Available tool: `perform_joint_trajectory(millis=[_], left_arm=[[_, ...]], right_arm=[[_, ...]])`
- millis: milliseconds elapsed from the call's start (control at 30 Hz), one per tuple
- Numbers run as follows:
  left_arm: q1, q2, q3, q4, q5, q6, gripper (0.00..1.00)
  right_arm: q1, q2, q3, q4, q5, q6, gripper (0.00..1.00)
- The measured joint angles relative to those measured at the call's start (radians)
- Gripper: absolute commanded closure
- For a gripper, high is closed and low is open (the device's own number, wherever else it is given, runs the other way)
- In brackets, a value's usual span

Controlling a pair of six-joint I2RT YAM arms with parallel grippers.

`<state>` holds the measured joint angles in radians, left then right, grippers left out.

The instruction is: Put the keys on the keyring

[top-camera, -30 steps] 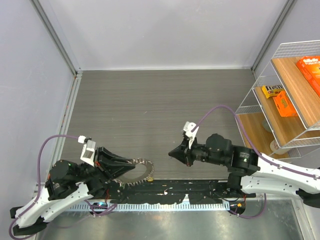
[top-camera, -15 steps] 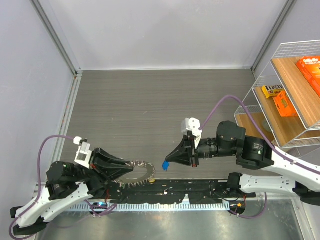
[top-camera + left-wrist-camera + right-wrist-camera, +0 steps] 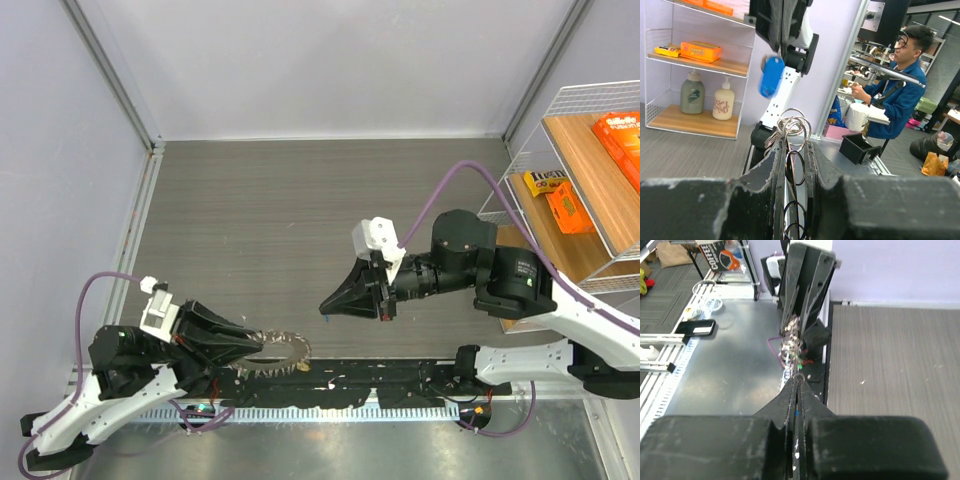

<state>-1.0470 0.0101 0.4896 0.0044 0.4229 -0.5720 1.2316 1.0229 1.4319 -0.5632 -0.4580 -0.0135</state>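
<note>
Jaws of the left gripper [image 3: 262, 345] are clamped on the keyring [image 3: 285, 351], gripping its rim so that the ring stands edge-up between the two fingers [image 3: 767, 170]. The keyring is held up in the air, well clear of the bench [image 3: 300, 200] surface. Several smaller silver loops [image 3: 794, 126] bunch together at the top of the ring. Jaws of the right gripper [image 3: 325, 304] are pressed together on the blue key [image 3: 771, 76], with its blue head protruding at the fingertips. In the left wrist view, the blue key is above the keyring and clear of it, not touching.
</note>
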Motion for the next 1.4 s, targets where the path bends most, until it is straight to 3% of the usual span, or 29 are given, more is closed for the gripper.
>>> perform_joint_trajectory(millis=[600, 1400], left_arm=[[0.0, 0.116, -0.003, 0.067, 0.125, 0.009, 1.0], [0.0, 0.139, -0.003, 0.114, 0.184, 0.015, 1.0]], right_arm=[[0.0, 0.282, 0.246, -0.059, -0.071, -0.221, 0.94], [0.058, 0.34, 0.194, -0.075, -0.186, -0.284, 0.95]])
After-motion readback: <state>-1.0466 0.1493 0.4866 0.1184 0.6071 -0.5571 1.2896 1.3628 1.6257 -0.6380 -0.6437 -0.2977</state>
